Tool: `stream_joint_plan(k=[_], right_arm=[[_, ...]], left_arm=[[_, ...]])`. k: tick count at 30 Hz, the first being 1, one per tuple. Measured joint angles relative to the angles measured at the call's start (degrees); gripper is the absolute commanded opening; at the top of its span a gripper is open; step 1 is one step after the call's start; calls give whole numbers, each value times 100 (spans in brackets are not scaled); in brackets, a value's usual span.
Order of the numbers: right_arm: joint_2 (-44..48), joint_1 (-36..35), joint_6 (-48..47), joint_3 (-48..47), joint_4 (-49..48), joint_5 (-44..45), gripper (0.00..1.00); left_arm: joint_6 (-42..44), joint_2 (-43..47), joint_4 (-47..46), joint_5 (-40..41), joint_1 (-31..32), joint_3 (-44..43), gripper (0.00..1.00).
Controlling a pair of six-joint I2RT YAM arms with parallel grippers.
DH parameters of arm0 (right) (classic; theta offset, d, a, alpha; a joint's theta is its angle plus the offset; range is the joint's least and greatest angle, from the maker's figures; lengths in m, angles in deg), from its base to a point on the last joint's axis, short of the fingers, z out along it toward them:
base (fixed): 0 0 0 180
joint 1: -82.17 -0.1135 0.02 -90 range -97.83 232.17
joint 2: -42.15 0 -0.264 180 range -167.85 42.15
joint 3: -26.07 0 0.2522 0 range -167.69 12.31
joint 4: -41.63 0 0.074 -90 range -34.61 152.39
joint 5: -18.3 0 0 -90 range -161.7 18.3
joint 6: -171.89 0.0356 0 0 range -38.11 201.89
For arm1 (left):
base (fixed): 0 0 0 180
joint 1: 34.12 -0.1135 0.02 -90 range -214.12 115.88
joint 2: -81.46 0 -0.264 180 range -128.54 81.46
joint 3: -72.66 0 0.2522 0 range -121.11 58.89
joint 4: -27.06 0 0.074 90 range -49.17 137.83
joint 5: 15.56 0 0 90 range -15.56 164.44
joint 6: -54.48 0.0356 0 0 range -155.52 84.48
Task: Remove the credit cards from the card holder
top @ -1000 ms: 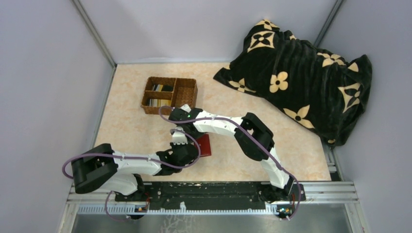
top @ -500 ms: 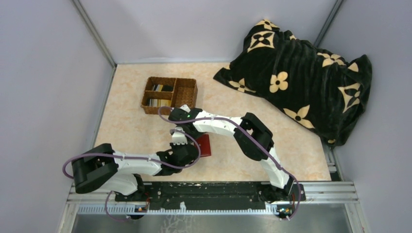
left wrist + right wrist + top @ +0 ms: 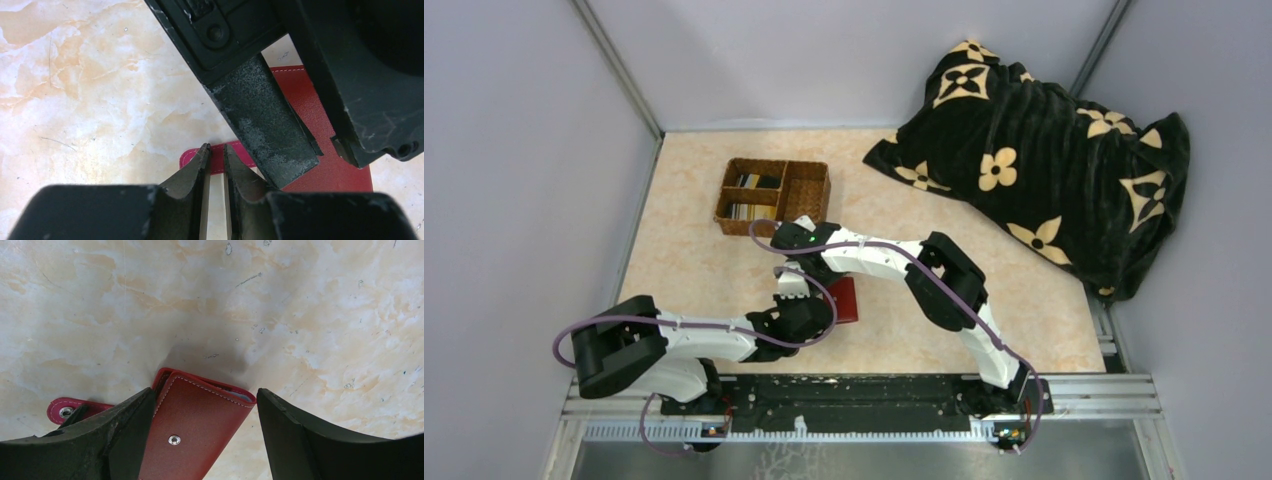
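1. Card holder: a closed red booklet lying flat on the table. It sits between the two wrists and nearer the arm bases than the basket. Its snap tab is undone and lies flat beside it, leaving the stud on the cover bare.
2. Right gripper: fingers spread wide and straddling the holder's folded end. One finger is just beside the cover's edge and the other stands apart from it. Nothing is pinched.
3. Left gripper: fingers drawn nearly together with only a thin slit between them, their tips at the snap tab. Whether they press the tab down or merely hover over it cannot be told.
4. Credit cards: flat dark and striped pieces, apparently cards, lie in the basket's two left compartments. At the holder only a pale inner-pocket edge shows under the cover (whether a card remains inside is hidden).
5. Change: compared with a second ago, nothing has visibly shifted. Arms, holder and jaw settings all match.
6. Meaning: this is probably a poised pause, not progress. The cover is not yet lifted, so any remaining card is unreachable. The next move likely calls for raising the cover while the tab end is steadied, or the light holder may slide.
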Motion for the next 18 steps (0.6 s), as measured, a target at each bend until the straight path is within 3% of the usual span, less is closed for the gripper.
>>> stream_joint_plan(k=[10,18], right_arm=[[9,-17,72,55,35,125,75],[470,15,225,750,-216,7,74]], left_arm=[[-44,2,0,-2,0,0,22],[-42,98,0,-68,0,22,23]])
